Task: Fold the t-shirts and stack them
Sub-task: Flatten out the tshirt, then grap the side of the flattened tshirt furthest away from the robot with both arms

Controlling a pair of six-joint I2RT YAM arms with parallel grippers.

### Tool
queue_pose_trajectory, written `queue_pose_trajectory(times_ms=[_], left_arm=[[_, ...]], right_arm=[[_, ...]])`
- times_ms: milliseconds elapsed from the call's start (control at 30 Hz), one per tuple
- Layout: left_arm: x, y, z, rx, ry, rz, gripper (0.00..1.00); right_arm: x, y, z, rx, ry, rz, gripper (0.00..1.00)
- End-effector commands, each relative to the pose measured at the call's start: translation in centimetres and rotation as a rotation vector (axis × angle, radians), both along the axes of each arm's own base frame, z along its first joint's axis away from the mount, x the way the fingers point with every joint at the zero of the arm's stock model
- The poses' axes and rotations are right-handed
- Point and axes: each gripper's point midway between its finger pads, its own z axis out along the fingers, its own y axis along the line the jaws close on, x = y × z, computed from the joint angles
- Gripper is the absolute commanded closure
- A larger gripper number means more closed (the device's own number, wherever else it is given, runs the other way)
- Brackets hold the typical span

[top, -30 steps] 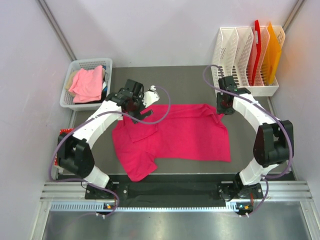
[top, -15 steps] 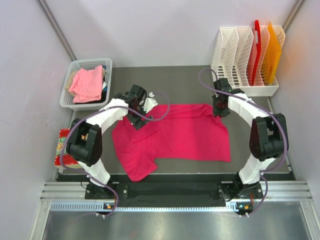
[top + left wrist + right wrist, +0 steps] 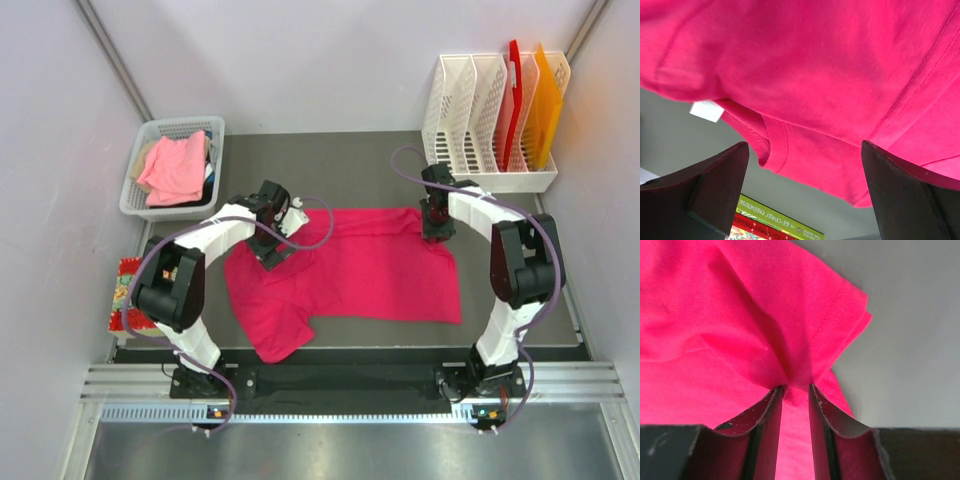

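A bright magenta-pink t-shirt (image 3: 350, 265) lies spread on the dark table, with one part folded over at its left. My left gripper (image 3: 272, 246) hovers low over the shirt's far left part, by the collar. In the left wrist view (image 3: 804, 150) its jaws are wide open and empty, with the collar and a white tag (image 3: 706, 111) under them. My right gripper (image 3: 437, 228) is at the shirt's far right corner. In the right wrist view (image 3: 796, 388) it is part open around a fold of the magenta cloth by the bottom hem. A paler salmon-pink t-shirt (image 3: 176, 166) lies in the basket.
A white plastic basket (image 3: 137, 190) stands at the far left. A white file rack (image 3: 470, 110) with red and orange boards stands at the far right. A colourful book (image 3: 125, 296) lies at the table's left edge; it also shows in the left wrist view (image 3: 775, 227).
Both grippers came down onto the shirt's far edge. The left moved nearer, over the collar. The right moved slightly left to the far right corner, where it is now part open around a fold of cloth.
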Motion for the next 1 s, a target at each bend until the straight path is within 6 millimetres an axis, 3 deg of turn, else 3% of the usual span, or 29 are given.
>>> queue_pose_trajectory(times_ms=[0,200,367,633,967], left_arm=[[-0.5,1.0,1.3,0.013,-0.027,0.012,0.02],[-1.6,1.0,2.2,-0.014,-0.023,0.011,0.01],[-2.5,0.9,1.1,-0.026,0.012,0.018,0.02],[-2.7,0.2,-0.2,-0.029,0.055,0.020,0.09],[-2.6,-0.7,-1.1,-0.024,0.070,0.011,0.14]], right_arm=[[1.6,1.2,1.0,0.026,-0.048,0.025,0.72],[0.9,1.5,2.9,0.045,-0.089,0.038,0.64],[0.0,1.5,3.6,0.041,-0.104,0.046,0.56],[-0.4,1.4,2.2,0.029,-0.067,0.049,0.56],[0.7,1.9,1.2,0.017,-0.054,0.055,0.59]])
